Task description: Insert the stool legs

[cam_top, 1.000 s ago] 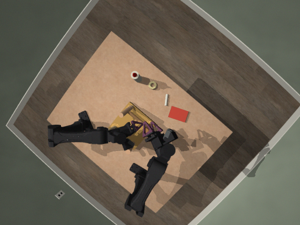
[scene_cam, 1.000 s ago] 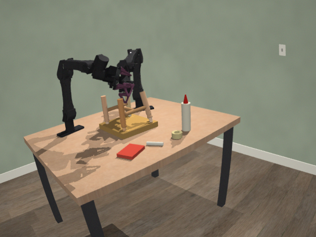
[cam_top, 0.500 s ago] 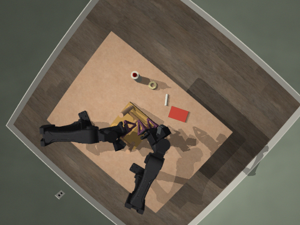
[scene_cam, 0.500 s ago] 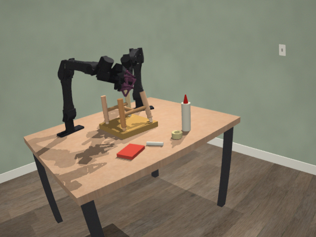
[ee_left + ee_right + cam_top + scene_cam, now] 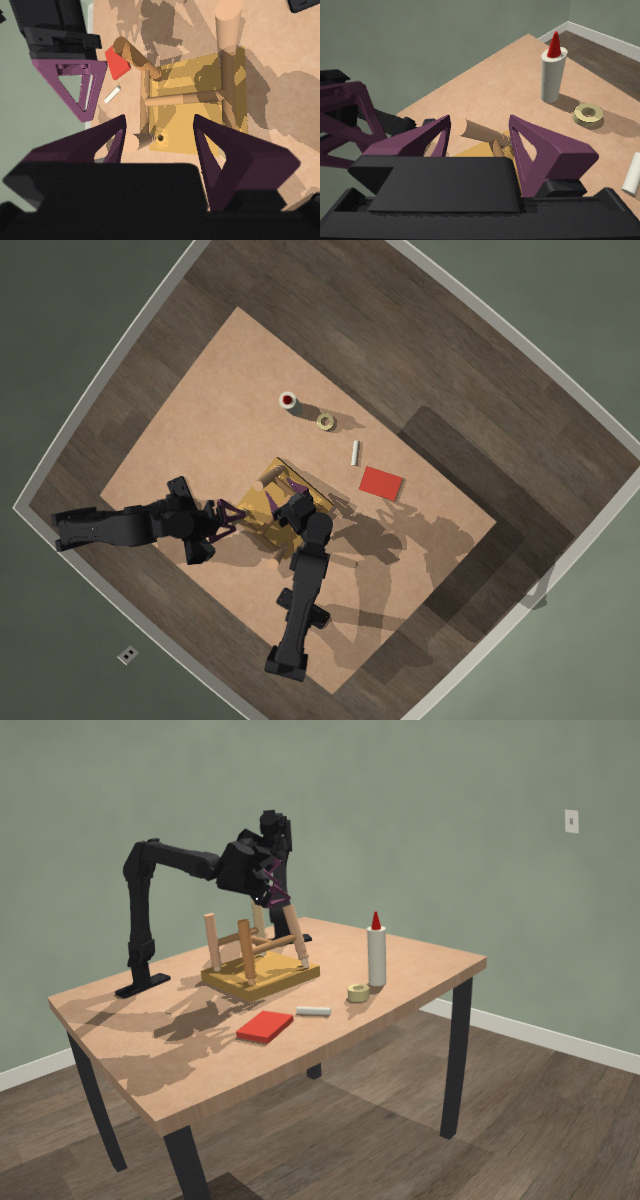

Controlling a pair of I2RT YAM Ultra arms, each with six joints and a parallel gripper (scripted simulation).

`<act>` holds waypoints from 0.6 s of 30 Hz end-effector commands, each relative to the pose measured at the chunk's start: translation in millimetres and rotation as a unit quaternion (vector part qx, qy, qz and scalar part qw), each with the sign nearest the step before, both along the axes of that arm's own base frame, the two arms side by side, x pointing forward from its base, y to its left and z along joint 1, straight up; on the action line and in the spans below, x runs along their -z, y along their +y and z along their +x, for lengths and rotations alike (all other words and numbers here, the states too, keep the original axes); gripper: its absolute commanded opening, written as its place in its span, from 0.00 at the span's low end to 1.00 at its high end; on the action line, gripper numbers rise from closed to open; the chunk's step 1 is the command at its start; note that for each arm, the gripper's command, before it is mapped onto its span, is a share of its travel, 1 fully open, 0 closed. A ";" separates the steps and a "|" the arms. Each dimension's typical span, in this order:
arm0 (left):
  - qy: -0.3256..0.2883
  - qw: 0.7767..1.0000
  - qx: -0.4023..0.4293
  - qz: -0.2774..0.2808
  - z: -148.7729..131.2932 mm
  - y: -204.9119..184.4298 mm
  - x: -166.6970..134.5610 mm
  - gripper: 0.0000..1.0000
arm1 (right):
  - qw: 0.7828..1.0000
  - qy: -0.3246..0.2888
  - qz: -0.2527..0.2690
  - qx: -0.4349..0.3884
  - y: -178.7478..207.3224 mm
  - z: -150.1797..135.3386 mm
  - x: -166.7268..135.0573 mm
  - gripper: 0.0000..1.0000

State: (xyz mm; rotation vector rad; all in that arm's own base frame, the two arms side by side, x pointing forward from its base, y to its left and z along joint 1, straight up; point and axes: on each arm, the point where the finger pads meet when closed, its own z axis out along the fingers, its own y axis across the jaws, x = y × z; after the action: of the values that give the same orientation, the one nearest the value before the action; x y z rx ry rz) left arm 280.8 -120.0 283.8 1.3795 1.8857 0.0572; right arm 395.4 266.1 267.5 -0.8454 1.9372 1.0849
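The stool lies upside down on the table, its yellow seat (image 5: 260,973) flat and its legs pointing up. The leg nearest the glue bottle (image 5: 295,935) leans, and its thick end shows above the seat. The other legs (image 5: 246,951) stand more upright, joined by rungs. My left gripper (image 5: 230,519) is open and empty at the seat's edge, and its wrist view looks down on the seat (image 5: 200,104) between its fingers. My right gripper (image 5: 284,492) is open above the stool. A leg top (image 5: 480,131) lies just beyond its fingers, not gripped.
A white glue bottle with a red tip (image 5: 376,955), a tape ring (image 5: 358,992), a white cylinder (image 5: 313,1010) and a flat red block (image 5: 264,1025) lie on the table beside the stool. The two grippers are close together over the stool.
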 end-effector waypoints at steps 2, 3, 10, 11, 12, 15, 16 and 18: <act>0.058 0.997 0.012 -0.057 -53.2 2.9 -12.5 0.69 | 0.990 -0.116 -0.029 -0.071 23.0 -6.2 3.6 0.69; 0.064 0.996 0.012 -0.065 -62.7 4.2 -13.6 0.69 | 0.989 -0.109 -0.038 -0.089 28.1 -15.7 23.1 0.69; 0.188 0.978 0.001 -0.089 -71.7 1.0 18.1 0.69 | 0.969 -0.192 -0.050 -0.149 55.4 -29.8 26.7 0.69; 0.199 0.976 0.000 -0.090 -71.1 0.8 21.1 0.69 | 0.967 -0.198 -0.050 -0.153 57.6 -30.0 25.6 0.69; 0.209 0.974 0.000 -0.091 -70.6 0.1 24.5 0.69 | 0.967 -0.196 -0.052 -0.156 58.6 -31.9 30.0 0.69; 0.216 0.972 -0.002 -0.091 -69.6 0.2 27.0 0.69 | 0.966 -0.197 -0.052 -0.159 60.3 -33.6 29.8 0.69; 0.216 0.972 -0.003 -0.091 -70.4 0.3 26.6 0.69 | 0.963 -0.213 -0.048 -0.156 58.9 -33.6 17.3 0.69; 0.220 0.972 0.000 -0.088 -67.2 -2.3 27.8 0.69 | 0.961 -0.222 -0.042 -0.160 62.9 -39.6 10.1 0.69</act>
State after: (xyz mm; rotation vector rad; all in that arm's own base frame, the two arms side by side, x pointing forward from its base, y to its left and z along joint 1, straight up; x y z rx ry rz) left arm 216.2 -117.8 245.5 1.3417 2.2041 -0.3963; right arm 365.1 323.2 242.0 -1.3231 1.5846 0.9074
